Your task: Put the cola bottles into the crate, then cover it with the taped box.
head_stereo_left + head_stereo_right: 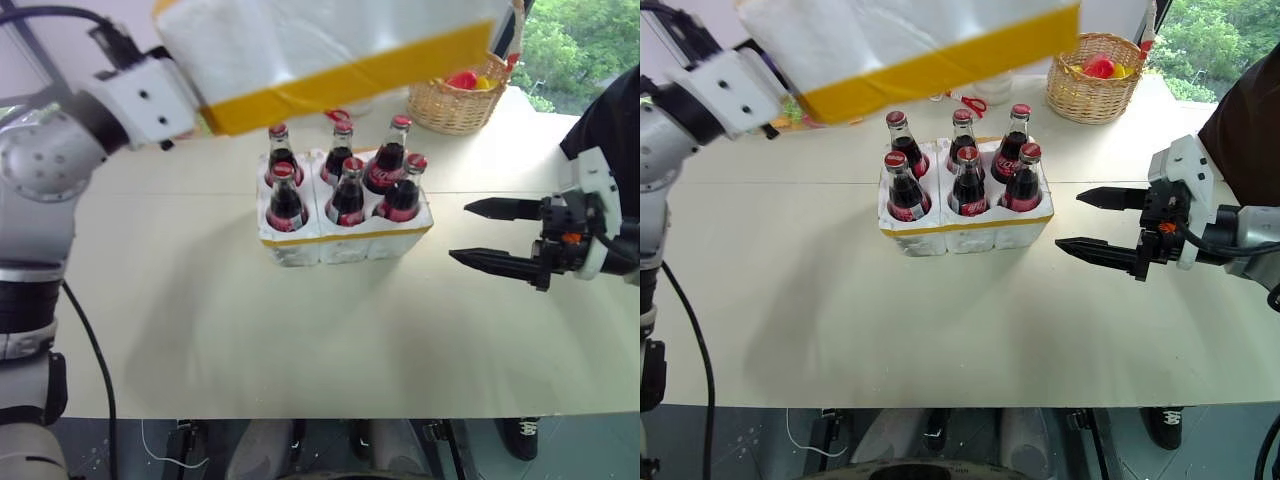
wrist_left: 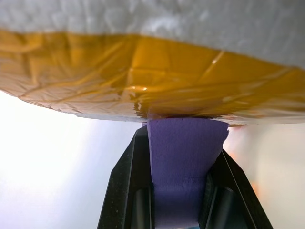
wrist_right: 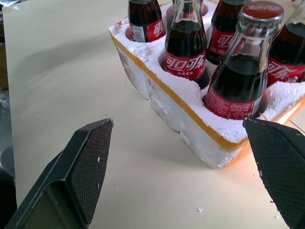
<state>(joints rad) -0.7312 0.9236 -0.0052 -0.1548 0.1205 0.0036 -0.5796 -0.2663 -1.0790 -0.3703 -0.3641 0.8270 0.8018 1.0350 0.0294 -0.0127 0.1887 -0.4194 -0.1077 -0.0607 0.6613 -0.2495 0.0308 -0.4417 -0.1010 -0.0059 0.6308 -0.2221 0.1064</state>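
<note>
My left pincer [image 2: 183, 191] is clamped on a purple tab [image 2: 186, 152] that hangs from the yellow-taped edge of the taped box [image 1: 330, 50], and the box rides in the air above and just beyond that pincer, tilted, its yellow stripe facing down toward the table [image 1: 200, 320]. Below the box and off to the side of my left pincer sits the crate [image 1: 345, 235], the white foam tray with its yellow band, resting flat on the table. All six cola bottles [image 1: 348, 190] stand upright in its sockets, two rows of three, red caps up. The box does not touch the bottles; it hangs over the far row with a gap between. My right pincer [image 1: 487, 235] hovers low over the table just beside the crate, its two black fingers [image 3: 90, 167] spread wide apart and holding nothing, pointing at the crate's near corner. Beyond the crate, well away from both pincers, a wicker basket [image 1: 455, 105] holds something red and yellow.
</note>
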